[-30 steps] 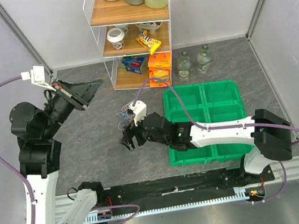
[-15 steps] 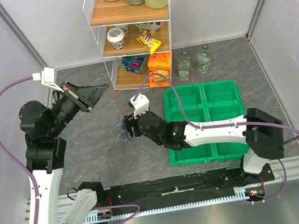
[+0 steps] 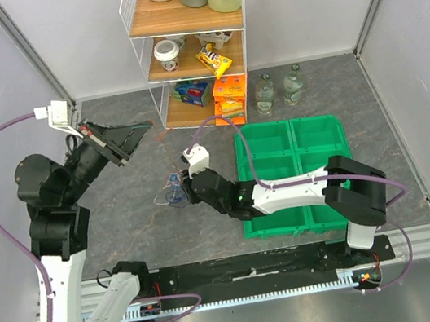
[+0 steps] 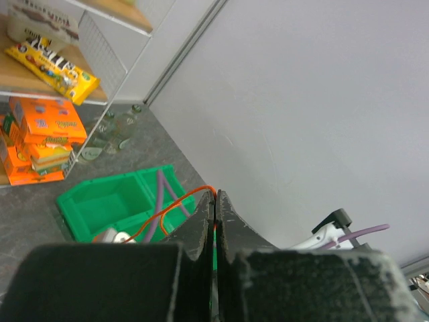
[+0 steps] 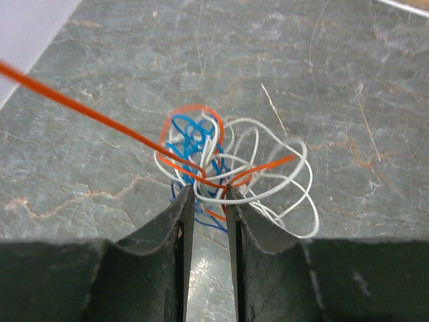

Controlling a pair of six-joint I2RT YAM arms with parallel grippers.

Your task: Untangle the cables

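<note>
Left fingers (image 4: 201, 228) tight on one orange strand (image 5: 80, 108), right fingers (image 5: 181, 228) slightly apart astride one tangle of cables (image 5: 201, 144)

The cables (image 5: 213, 159) hang as one small tangle of white, blue and orange loops above mid-worktop (image 3: 125, 217); one orange strand (image 5: 87, 113) rises taut.

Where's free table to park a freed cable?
Free: bare table between the cable tangle and front rail; the strip between green bin and right wall. Crowded: at the tangle, right gripper there, orange cable strung to left gripper.
</note>
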